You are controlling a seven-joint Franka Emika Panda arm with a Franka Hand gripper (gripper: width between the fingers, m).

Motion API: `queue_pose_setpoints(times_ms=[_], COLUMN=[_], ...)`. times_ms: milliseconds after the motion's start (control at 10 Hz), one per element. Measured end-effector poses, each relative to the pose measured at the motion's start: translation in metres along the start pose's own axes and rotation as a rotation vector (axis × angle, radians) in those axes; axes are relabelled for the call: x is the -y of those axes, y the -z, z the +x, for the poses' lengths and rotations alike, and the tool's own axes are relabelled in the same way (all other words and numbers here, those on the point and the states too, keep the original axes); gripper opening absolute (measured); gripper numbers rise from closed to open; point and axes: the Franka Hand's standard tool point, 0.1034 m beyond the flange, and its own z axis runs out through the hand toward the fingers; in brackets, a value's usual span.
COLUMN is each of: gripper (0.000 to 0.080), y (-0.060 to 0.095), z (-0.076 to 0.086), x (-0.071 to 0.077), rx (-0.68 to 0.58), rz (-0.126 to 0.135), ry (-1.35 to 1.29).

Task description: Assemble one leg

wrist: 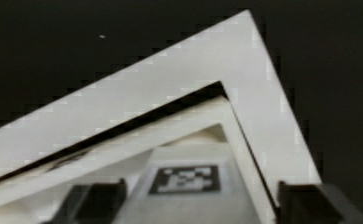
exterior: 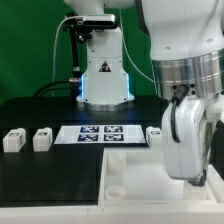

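Three small white legs with square tags lie on the black table in the exterior view: two at that view's left (exterior: 14, 141) (exterior: 42, 139) and one (exterior: 155, 134) just right of the marker board. My gripper (exterior: 188, 178) hangs large in the foreground at that view's right, over the large white panel (exterior: 140, 190). In the wrist view the gripper (wrist: 208, 203) is open and empty. Its dark fingers (wrist: 98, 202) stand wide apart over a white tagged leg in a corner of a white frame (wrist: 249, 90). One leg shows in the wrist view.
The marker board (exterior: 95, 133) lies mid-table. The robot base (exterior: 104, 80) stands behind it with cables. A raised white frame edge (exterior: 107, 170) runs along the panel's far and left sides. A flat black area (exterior: 50, 195) lies at the front left.
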Motion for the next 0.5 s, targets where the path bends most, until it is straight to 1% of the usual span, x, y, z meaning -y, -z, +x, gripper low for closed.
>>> queue_pose_setpoints(times_ms=[100, 200, 300, 400, 500], gripper=[0.0539, 0.0539, 0.0628, 0.0643, 0.0643], y=[0.0, -0.001, -0.004, -0.002, 0.004], z=[0.0, 0.0, 0.002, 0.003, 0.003], x=[0.0, -0.001, -0.01, -0.018, -0.027], rx=[0.0, -0.001, -0.007, -0.01, -0.008], rz=[0.0, 0.002, -0.003, -0.011, -0.019], ry=[0.0, 0.009, 0.029, 0.044, 0.053])
